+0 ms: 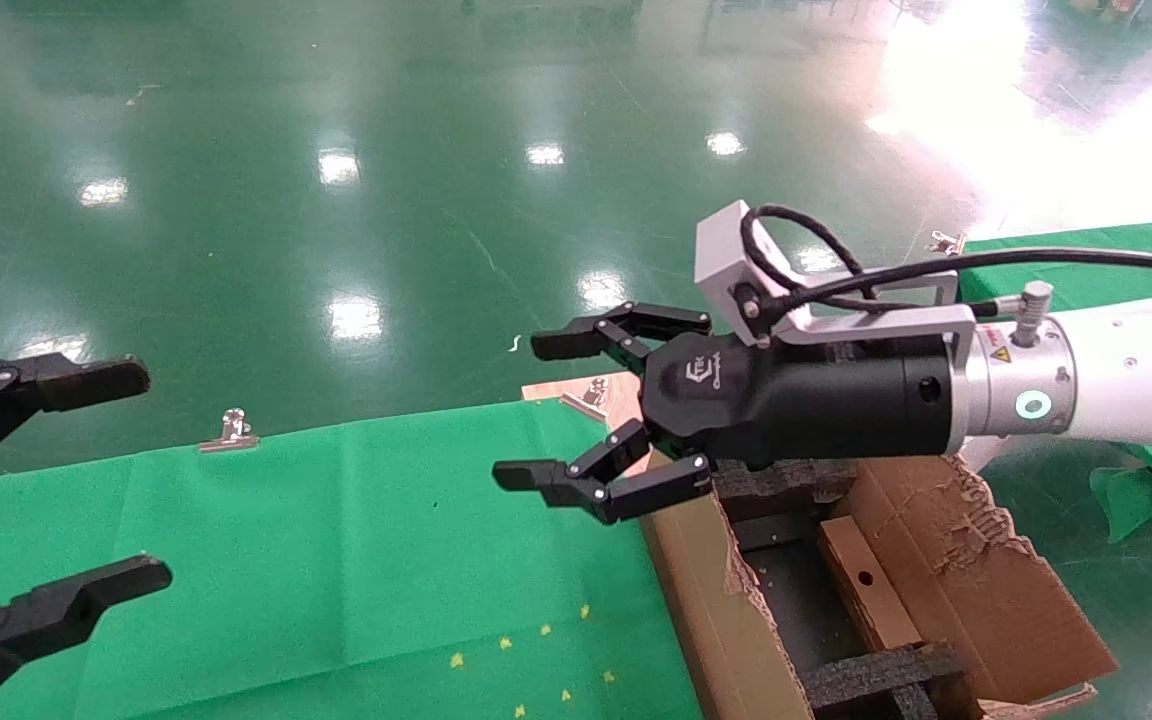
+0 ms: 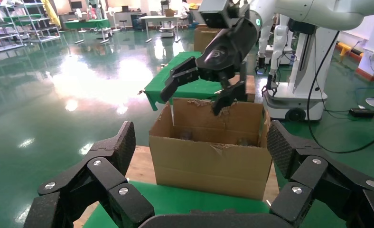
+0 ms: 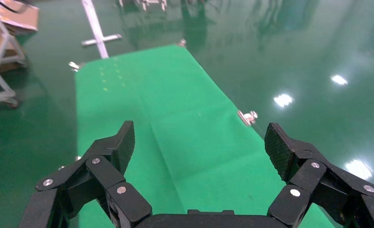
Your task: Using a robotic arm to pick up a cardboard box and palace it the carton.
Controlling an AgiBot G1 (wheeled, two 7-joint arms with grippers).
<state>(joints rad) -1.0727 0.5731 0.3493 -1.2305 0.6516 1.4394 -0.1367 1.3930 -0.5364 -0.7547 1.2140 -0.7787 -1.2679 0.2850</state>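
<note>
The carton (image 1: pixel 946 570) stands open at the right end of the green table, with ragged flaps and black foam strips (image 1: pixel 876 675) inside. The small cardboard box (image 1: pixel 861 590), with a round hole in its face, lies inside the carton between the foam strips. My right gripper (image 1: pixel 528 410), on the white arm, is open and empty. It hovers above the carton's far-left corner and points out over the table. The left wrist view shows it (image 2: pixel 199 85) above the carton (image 2: pixel 209 161). My left gripper (image 1: pixel 136 478) is open and empty at the far left.
The green cloth table (image 1: pixel 336 560) has metal clips (image 1: pixel 231 430) on its far edge and small yellow marks (image 1: pixel 536 650) near the front. A second green table (image 1: pixel 1086 260) stands at the right. Shiny green floor lies beyond. Another robot base (image 2: pixel 294 95) stands behind the carton.
</note>
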